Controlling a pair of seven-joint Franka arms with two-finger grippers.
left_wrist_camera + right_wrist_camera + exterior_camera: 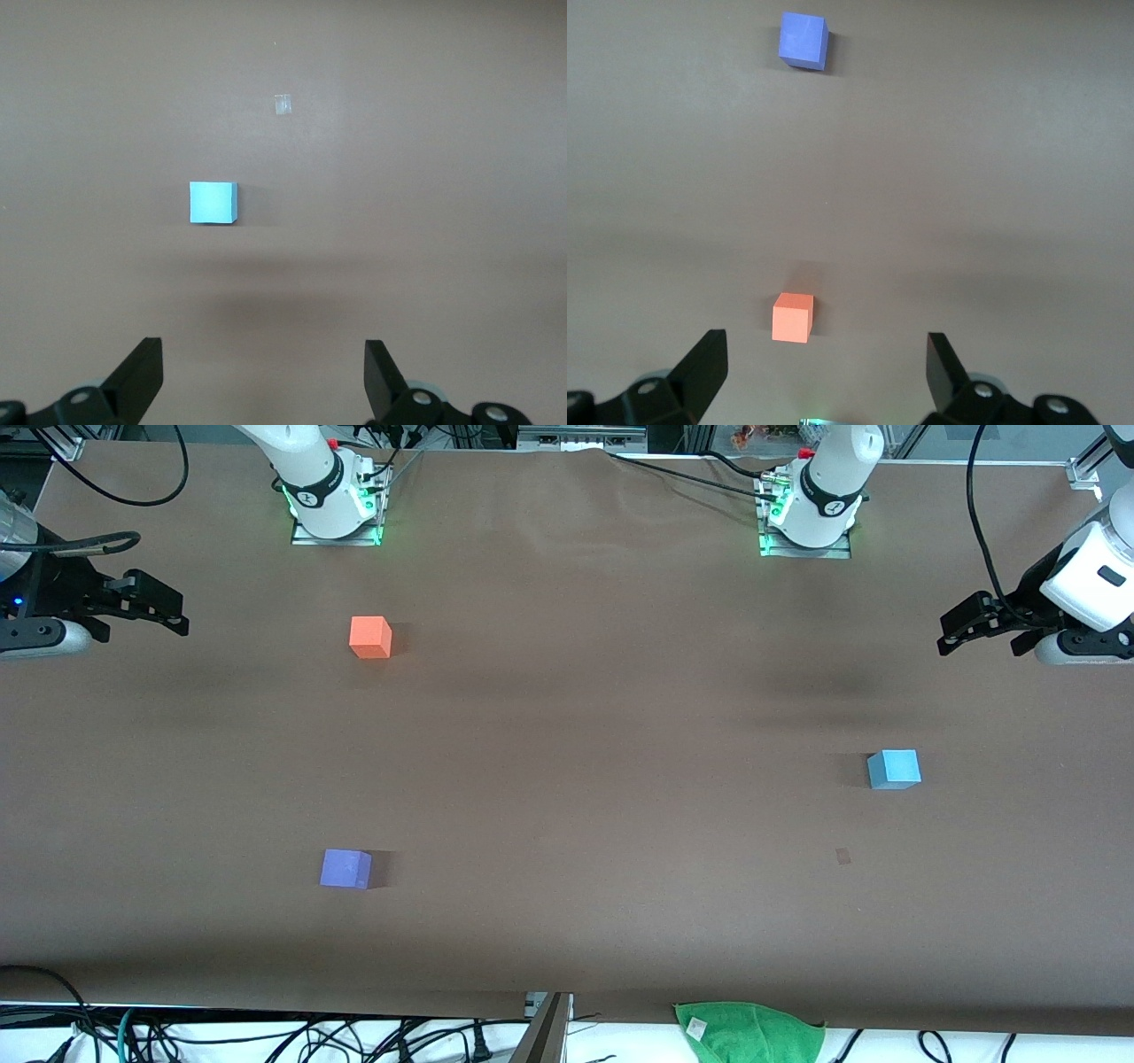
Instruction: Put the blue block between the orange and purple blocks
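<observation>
Green cloth [749,1027] draped over the bottom edge of the frame, nearest the camera and apart from the blocks. Blue block [895,769] flat on the brown table [567,717] toward the left arm's end, about mid-height in the frame, touched by nothing, near only a small pale tape mark [842,856] slightly lower down. Left gripper [950,636] hovering over the table's edge at that same end, higher in the frame than the block, jaws spread wide and empty; probably the arm for the pick, being the closer one, with the block ahead of its fingers, left of centre, in the left wrist view. Orange block [370,638] in the upper part of the frame and purple block [345,868] in the lower part, both toward the right arm's end, well apart, nearly in line, with ample bare room between them for the cube. Right gripper [182,618] waiting over its own end of the table, level with the orange block, claw likewise wide and holding nothing. No step of the task done yet.
</observation>
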